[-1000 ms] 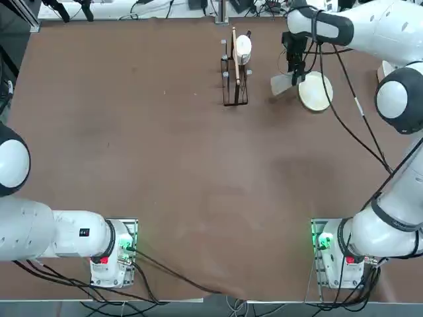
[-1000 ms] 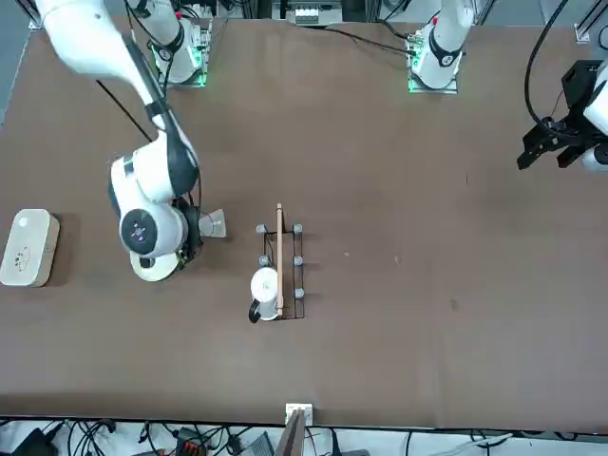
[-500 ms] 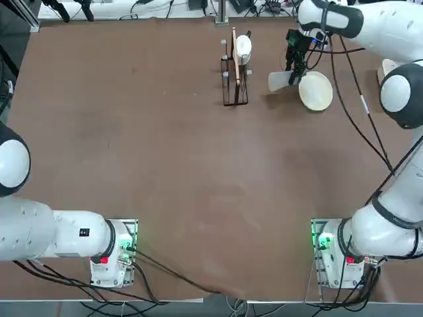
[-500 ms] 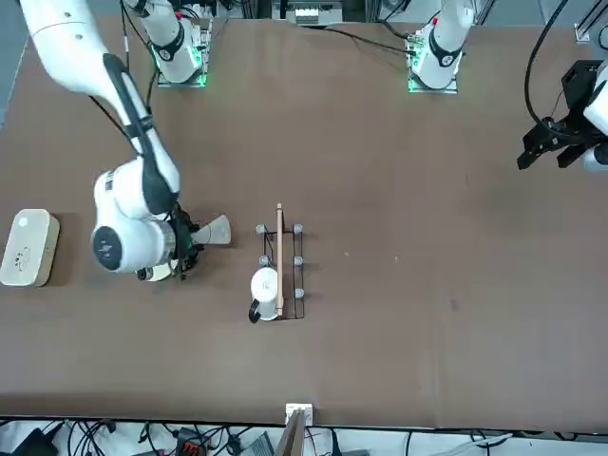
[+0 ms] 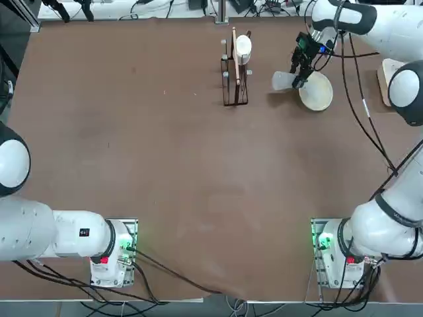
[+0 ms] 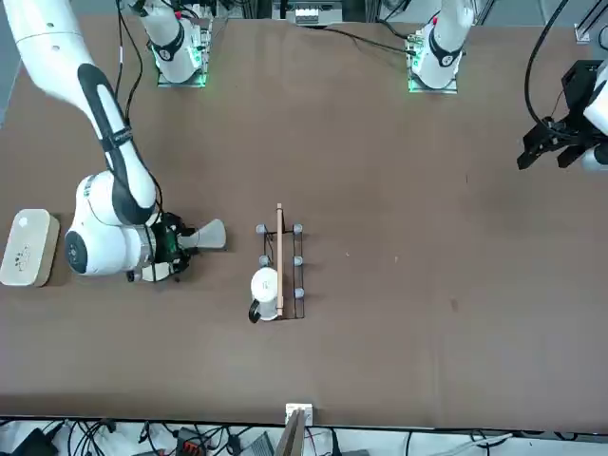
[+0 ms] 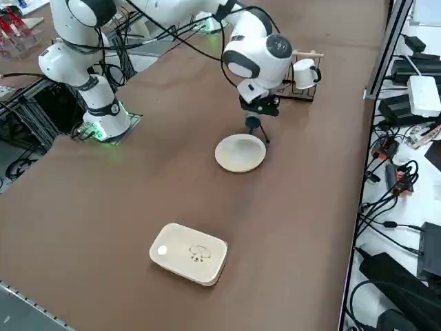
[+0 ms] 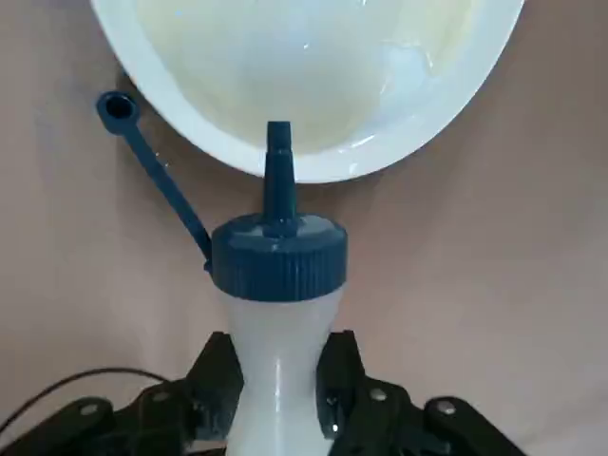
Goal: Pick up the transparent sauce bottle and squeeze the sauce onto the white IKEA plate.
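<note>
Table: brown, broad.
White IKEA plate: far right of the table, with pale sauce on it.
Right gripper: clamped on the transparent sauce bottle; over the last second its wrist has swung outward, tipping the bottle.
Nozzle: uncapped, now at the plate's rim; squeezing looks imminent.

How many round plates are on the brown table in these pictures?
1. The plain round cream-white plate lies at the table's far right part, beside the black wire rack. The right gripper holds the translucent squeeze bottle just next to its rim.
</note>
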Controlling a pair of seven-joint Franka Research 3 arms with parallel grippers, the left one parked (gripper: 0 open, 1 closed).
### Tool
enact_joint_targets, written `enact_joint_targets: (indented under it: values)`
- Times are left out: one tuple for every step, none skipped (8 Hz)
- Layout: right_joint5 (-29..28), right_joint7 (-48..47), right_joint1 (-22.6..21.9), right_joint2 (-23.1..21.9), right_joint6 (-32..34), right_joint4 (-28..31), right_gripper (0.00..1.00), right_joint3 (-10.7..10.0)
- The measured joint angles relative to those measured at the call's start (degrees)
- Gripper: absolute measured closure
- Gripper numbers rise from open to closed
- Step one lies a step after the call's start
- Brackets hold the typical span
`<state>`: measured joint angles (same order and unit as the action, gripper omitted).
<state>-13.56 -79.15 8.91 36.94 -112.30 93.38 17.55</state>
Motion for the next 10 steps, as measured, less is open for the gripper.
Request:
enact_joint_targets:
  values:
    - [-1.7, 0.9, 0.8, 0.0, -0.4, 0.3, 0.56, 0.0]
    - [-2.9, 1.8, 1.2, 0.0, -1.1, 0.4, 0.56, 0.0]
    - [-3.7, 2.1, 1.5, 0.0, -1.8, 0.4, 0.56, 0.0]
    - [-4.4, 3.1, 2.3, -0.1, -1.9, 0.3, 0.56, 0.0]
    - [-5.1, 4.6, 3.5, -0.2, -1.9, 0.3, 0.56, 0.0]
    - [-5.5, 5.6, 4.7, -0.3, -1.9, 0.3, 0.56, 0.0]
    - [-5.7, 6.4, 6.1, -0.4, -1.8, 0.3, 0.56, 0.0]
    - [-5.7, 7.9, 7.4, -0.5, -1.0, 0.3, 0.56, 0.0]
    - [-6.3, 9.6, 8.6, -0.5, 0.3, 0.4, 0.56, 0.0]
    - [-7.4, 11.6, 9.8, -0.5, 1.8, 0.4, 0.56, 0.0]
